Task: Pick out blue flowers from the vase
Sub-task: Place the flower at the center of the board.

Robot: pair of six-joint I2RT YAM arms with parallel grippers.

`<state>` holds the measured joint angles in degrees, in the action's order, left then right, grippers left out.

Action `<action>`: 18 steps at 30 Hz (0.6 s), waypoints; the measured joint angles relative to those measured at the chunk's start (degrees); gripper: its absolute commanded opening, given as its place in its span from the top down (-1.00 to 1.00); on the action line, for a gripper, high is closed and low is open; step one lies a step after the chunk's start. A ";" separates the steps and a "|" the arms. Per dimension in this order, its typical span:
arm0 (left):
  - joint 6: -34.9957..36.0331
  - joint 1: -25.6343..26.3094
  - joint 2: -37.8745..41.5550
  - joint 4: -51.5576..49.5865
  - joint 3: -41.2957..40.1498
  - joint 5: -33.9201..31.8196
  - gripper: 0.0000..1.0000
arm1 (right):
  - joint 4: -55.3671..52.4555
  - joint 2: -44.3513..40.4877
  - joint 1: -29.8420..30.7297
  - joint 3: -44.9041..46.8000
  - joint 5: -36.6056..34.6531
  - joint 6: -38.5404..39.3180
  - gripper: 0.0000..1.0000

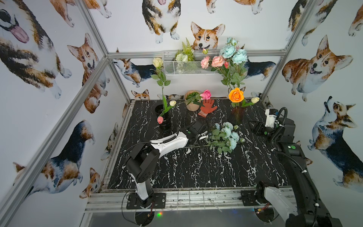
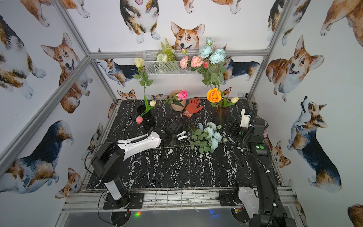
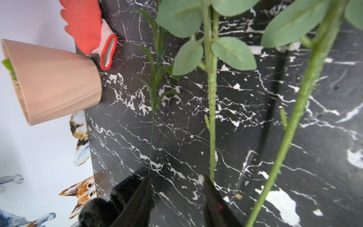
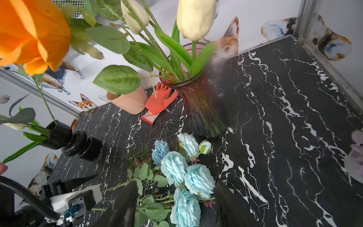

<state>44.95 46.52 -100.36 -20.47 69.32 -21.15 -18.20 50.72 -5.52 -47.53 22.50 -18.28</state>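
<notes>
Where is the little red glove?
In both top views the small red rubber glove lies flat near the back of the black marble table, between the tan plastic pot and the dark red ribbed glass vase.

Aqua-blue spray [image 1: 228,135] is lying flat on the black marble counter [image 1: 196,169], near the dark ribbed vase [image 1: 236,116], its leafy stems trailing away from it. A smaller periwinkle bloom [image 4: 160,151] is lying alongside. Further aqua blooms [image 1: 233,53] are standing upright above the vase (tallest stems there).
</notes>
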 measured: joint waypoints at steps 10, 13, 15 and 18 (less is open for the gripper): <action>-10.51 -0.02 13.42 4.92 -2.60 8.90 -0.15 | -1.57 2.75 6.45 -7.41 -2.36 2.49 -0.27; -16.72 -0.02 17.25 8.79 -5.77 15.26 -0.18 | -2.27 4.07 9.64 -9.90 -4.26 4.61 -0.27; -21.00 0.00 19.02 12.70 -9.01 19.26 -0.18 | -2.54 4.52 10.82 -10.64 -5.53 5.20 -0.27; -28.04 -0.02 20.81 18.97 -14.73 24.35 -0.19 | -2.75 5.22 12.59 -11.28 -6.14 6.51 -0.27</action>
<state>16.91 46.50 -79.55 -1.50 54.59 3.20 -20.95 55.94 7.07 -58.81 16.36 -11.77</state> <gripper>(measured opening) 0.594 0.635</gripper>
